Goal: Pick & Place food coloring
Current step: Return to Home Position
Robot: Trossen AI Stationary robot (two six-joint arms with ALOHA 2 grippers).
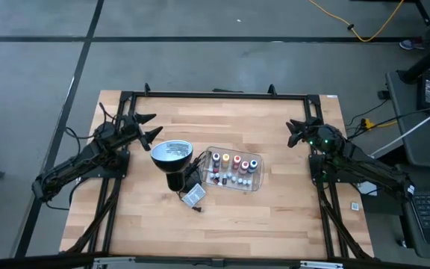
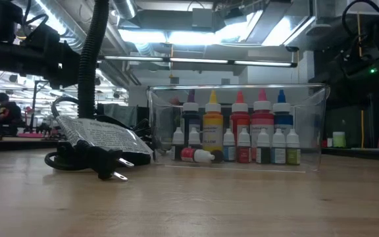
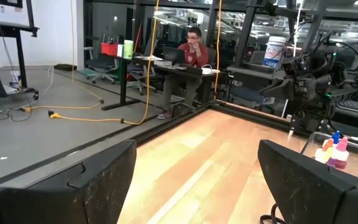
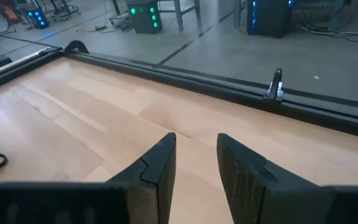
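The food coloring bottles (image 1: 232,167) stand in a clear plastic tray (image 1: 258,179) at the table's middle. In the low view, tall bottles (image 2: 239,125) with coloured caps stand behind small white-capped ones (image 2: 262,146), and one small red bottle (image 2: 196,155) lies on its side. My left gripper (image 1: 150,125) hovers open near the far left, left of the tray. In its wrist view its fingers (image 3: 107,171) are spread wide, with some bottles (image 3: 335,151) off to the side. My right gripper (image 1: 294,131) hovers open at the far right, its fingers (image 4: 160,163) a little apart over bare wood.
A black lamp with a round silvery head (image 1: 172,153) stands just left of the tray. Its white printed label and plug (image 2: 104,168) lie in front of it. A black frame (image 1: 215,95) runs along the far edge. A person (image 3: 191,53) sits beyond the table.
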